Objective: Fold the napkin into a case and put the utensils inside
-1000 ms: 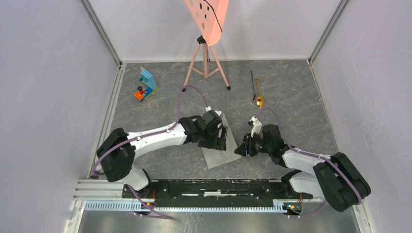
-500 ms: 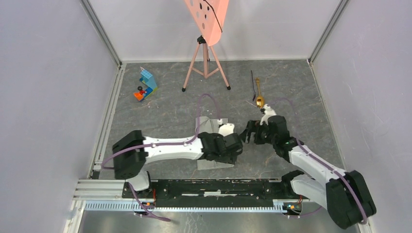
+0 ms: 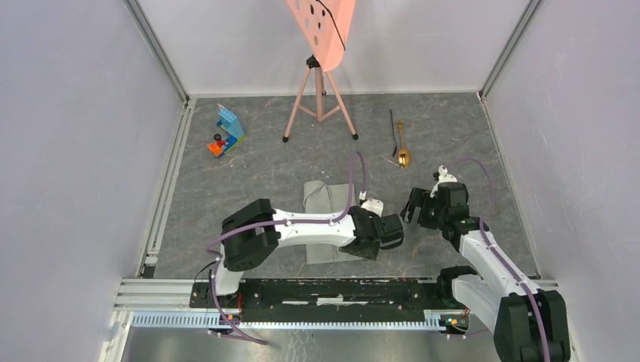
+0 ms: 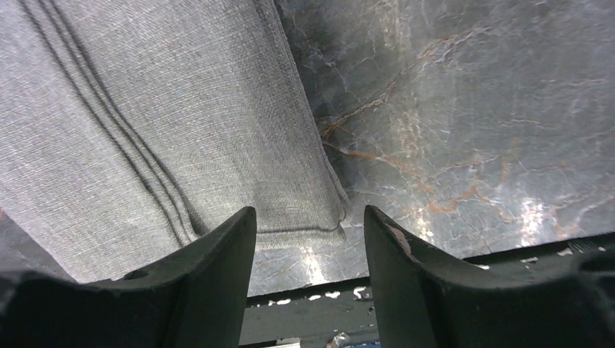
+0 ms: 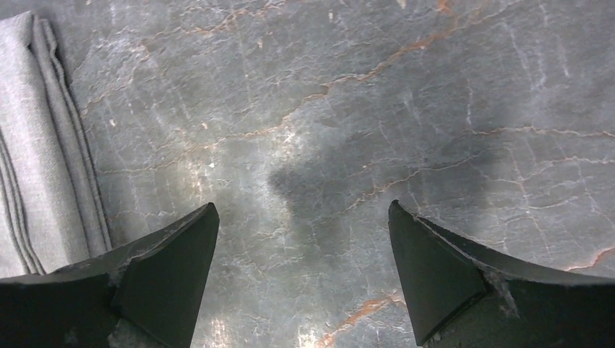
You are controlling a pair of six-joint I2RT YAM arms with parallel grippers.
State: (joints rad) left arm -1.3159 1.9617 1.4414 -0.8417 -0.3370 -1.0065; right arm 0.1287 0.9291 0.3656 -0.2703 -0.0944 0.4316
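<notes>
The folded napkin [image 3: 317,197] lies mid-table, and its near right corner shows between the left claw's [image 4: 308,217] parted, empty jaws. The right claw [image 5: 303,210] gapes wide over bare table [image 5: 435,109], holding nothing. Only the top view shows the spoon [image 3: 404,155], well apart.

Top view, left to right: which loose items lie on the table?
Toy blocks → napkin → spoon.

Woven matt cloth napkin [image 4: 145,109], glossy table [image 4: 471,109]
</notes>
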